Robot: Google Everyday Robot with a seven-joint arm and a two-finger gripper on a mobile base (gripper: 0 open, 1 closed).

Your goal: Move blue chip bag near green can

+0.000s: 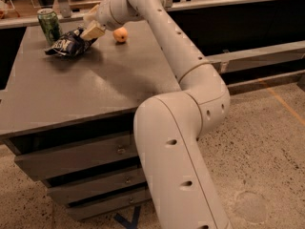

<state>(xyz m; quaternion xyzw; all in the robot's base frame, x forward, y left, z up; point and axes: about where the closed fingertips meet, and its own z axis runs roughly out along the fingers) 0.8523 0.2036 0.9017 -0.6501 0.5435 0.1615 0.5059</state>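
The blue chip bag [68,45] lies crumpled on the grey table [86,89] at its far left. Its left end is right beside the green can [49,25], which stands upright at the back left corner. My gripper [91,24] is at the bag's right end, low over the table. Its fingers look spread apart, and the lower finger [94,31] rests against the bag's right edge. The arm reaches in from the lower right, across the table.
A small orange fruit [120,34] sits on the table just right of the gripper. The table has drawers [76,159] in its front. A rail and a dark shelf run behind it. Speckled floor lies to the right.
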